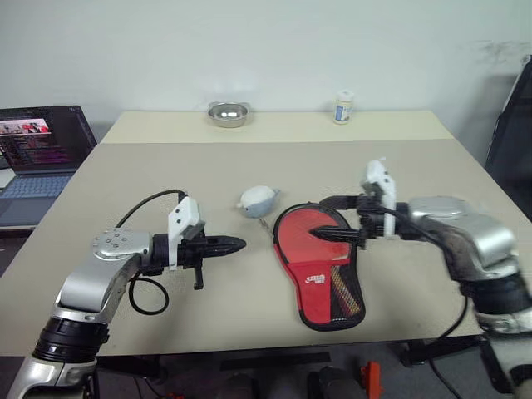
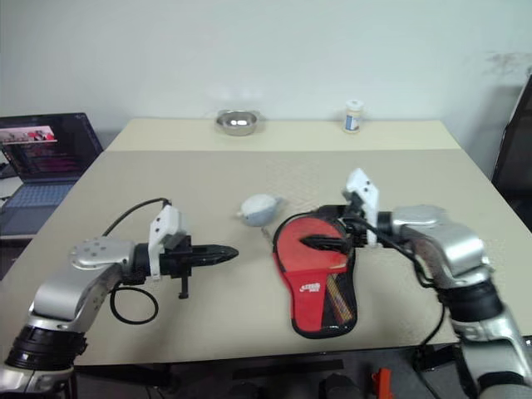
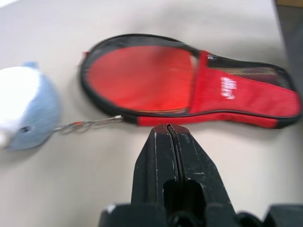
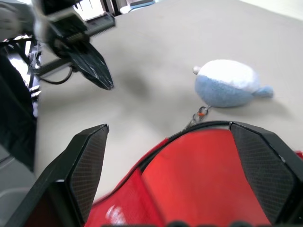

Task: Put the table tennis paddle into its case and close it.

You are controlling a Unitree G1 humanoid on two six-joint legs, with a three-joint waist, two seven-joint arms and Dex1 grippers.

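A: Where's the flat red-faced table tennis paddle?

B: Lying inside the soft red-and-black paddle-shaped zip case on the beige table. Its round face shows; the handle is visible through the black mesh beside the red fabric.

A: Can you read the logo?

B: White lettering, too small to make out.

A: The grippers?

B: The right gripper hovers over the paddle face, jaws spread wide, empty. The left gripper is pinched closed, holding nothing, near a pale blue-and-white plush keychain clipped to the case.
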